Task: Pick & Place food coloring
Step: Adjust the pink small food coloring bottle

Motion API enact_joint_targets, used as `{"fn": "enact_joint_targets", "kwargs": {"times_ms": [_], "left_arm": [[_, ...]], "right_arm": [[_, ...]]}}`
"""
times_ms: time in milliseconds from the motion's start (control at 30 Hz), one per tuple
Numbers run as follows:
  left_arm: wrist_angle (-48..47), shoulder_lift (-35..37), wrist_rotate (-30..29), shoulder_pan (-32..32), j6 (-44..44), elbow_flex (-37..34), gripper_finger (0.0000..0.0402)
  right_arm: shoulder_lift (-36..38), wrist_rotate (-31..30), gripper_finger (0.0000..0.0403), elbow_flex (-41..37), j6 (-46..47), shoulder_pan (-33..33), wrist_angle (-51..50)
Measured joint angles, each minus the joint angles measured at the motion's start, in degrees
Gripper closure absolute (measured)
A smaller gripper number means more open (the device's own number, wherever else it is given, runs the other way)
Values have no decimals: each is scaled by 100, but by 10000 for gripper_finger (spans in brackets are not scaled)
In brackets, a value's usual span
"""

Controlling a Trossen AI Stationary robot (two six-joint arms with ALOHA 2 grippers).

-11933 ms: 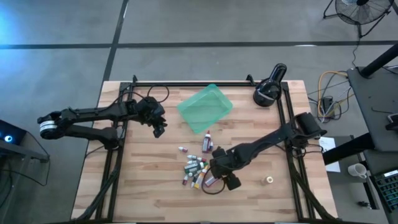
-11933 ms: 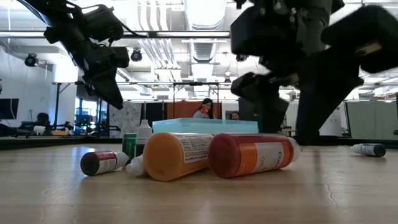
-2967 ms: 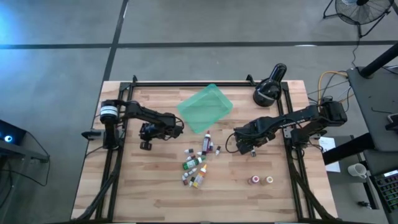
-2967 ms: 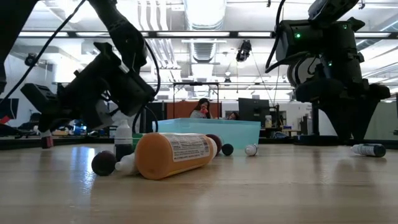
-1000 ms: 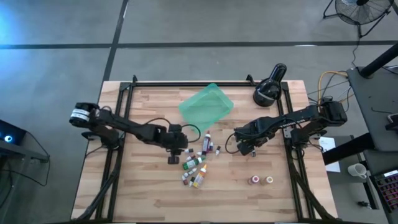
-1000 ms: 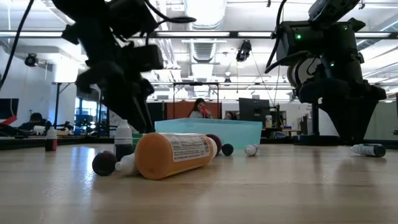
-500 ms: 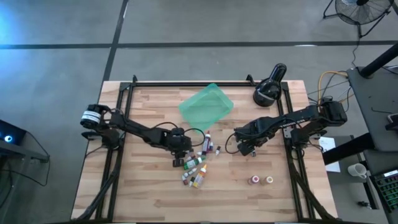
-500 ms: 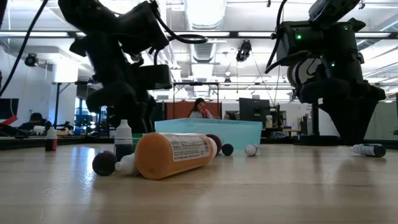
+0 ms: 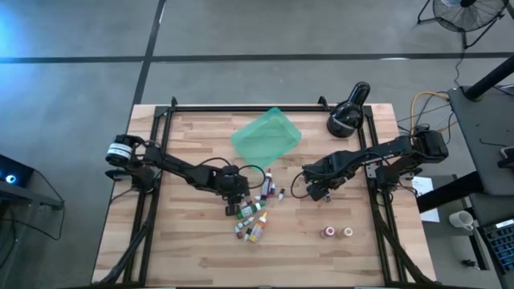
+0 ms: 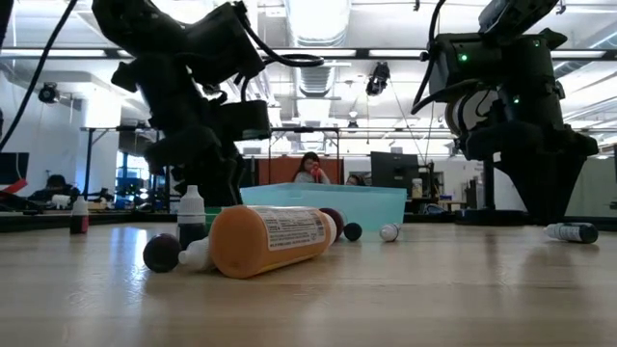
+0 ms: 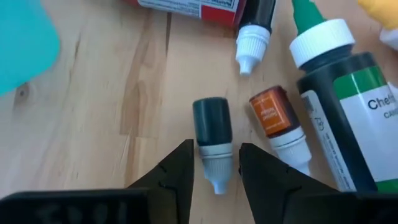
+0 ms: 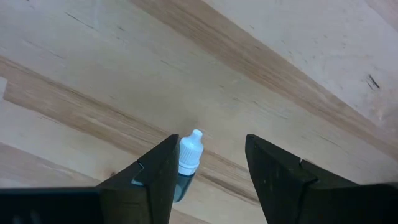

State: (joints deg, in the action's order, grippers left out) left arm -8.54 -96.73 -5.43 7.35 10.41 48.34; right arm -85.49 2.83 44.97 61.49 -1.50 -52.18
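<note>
Reaching low over the wooden table, our left gripper has its two fingers on either side of a small dark teal bottle that lies flat. The fingers are close to its white cap, but we cannot tell if they are pinching it. Just beside this bottle lies a tiny orange bottle, and next to that a big green bottle. From above we see the left gripper at the edge of the food coloring pile in the middle of the table. The teal tray sits farther back. Our right gripper waits with its fingers spread apart around a little white-capped bottle, not squeezing it. Two more small bottles stand apart near the table's right side.
</note>
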Motion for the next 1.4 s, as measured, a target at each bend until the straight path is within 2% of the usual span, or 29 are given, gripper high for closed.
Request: {"fn": "enact_joint_targets", "kwargs": {"times_ms": [233,400,500,600,700,833,1000,1400], "left_arm": [[-299,46,37,-2,5,7,374],[-894,139,88,-18,-104,113,376],[-2287,235,143,-108,-448,583,375],[-4260,258,153,-315,-915,1373,374],[-6117,109,199,-601,-1240,2053,373],[-7307,-214,563,-932,-1395,2365,372],[-7829,-748,1075,-983,-1445,2244,371],[-8066,-1784,1178,-583,-1006,2260,370]], "right_arm": [[0,-20,225,0,0,0,0],[0,-142,225,0,-3,1,-1],[0,-149,225,0,-2,0,-2],[0,-180,225,0,-1,1,2],[0,-457,225,-8,144,0,6],[0,-584,225,-11,254,4,15],[0,-624,225,-11,371,0,20],[0,-757,225,-11,404,0,20]]}}
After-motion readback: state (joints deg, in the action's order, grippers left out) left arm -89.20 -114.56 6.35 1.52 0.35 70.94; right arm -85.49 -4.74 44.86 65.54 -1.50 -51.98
